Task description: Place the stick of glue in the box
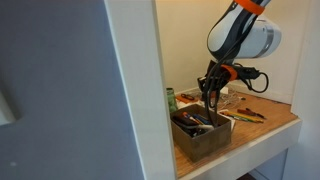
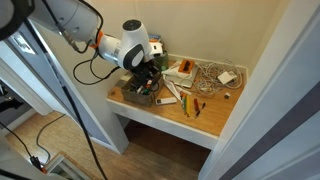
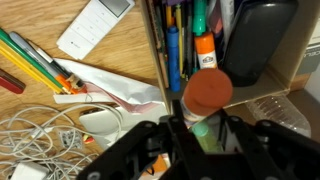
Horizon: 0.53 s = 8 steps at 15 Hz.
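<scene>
In an exterior view, the gripper hangs just above the box, which sits at a front corner of the wooden tabletop. Its jaws are too small to read here.

In an exterior view, the gripper is low over the box at the tabletop's end, beside the front edge.

In the wrist view, the gripper is clamped on the stick of glue, orange cap outward. The stick is over the box, which is full of pens. Cables and pencils lie outside on the wood.
</scene>
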{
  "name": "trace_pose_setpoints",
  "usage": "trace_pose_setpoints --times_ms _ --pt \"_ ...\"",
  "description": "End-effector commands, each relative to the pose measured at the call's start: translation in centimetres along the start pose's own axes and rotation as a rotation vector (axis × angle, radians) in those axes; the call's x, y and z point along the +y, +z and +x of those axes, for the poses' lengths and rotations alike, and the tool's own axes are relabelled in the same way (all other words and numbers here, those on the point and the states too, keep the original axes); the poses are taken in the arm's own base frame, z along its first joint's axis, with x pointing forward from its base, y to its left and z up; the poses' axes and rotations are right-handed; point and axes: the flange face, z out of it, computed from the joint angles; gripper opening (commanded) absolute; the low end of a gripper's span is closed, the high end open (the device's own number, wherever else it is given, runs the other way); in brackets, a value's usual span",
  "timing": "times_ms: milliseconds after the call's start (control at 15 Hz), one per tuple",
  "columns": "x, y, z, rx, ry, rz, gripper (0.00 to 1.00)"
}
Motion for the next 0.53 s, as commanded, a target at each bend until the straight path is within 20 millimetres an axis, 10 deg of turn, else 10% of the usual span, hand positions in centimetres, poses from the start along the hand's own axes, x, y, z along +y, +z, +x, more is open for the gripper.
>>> trace_pose_setpoints --times_ms 0,467 --pt "-1.1 3.0 0.2 0.043 -0.043 0.003 0.08" --pt "-3.0 7.9 -0.4 0.120 -0.126 0.032 0.08"
